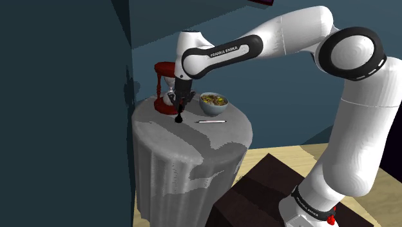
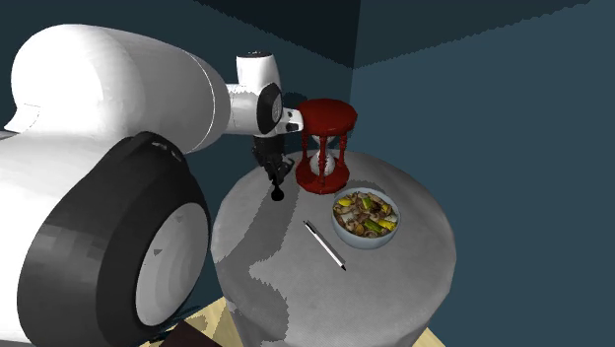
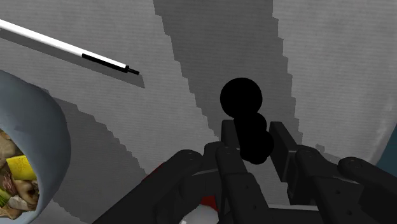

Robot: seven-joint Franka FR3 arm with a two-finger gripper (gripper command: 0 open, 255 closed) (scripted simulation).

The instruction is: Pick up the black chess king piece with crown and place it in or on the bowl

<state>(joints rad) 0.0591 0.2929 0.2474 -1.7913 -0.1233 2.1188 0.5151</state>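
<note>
So, my gripper [image 1: 180,110] has its jaws pinched narrow on the black chess king [image 1: 178,118], just left of centre in the shoulder view, low over the round grey table [image 1: 193,151], with the food-filled bowl [image 1: 213,111] off to its right and a red hourglass [image 1: 163,80] just behind.

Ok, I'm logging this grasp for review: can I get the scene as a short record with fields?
tool: shut on the black chess piece
black chess piece: clasped, pointing down at the table; touching it or not, cannot tell
bowl: upright on the table, food inside, apart from the tool
hourglass: red, upright, on the table
pen: white with black tip, flat beside the bowl
table: round, grey cloth
</note>
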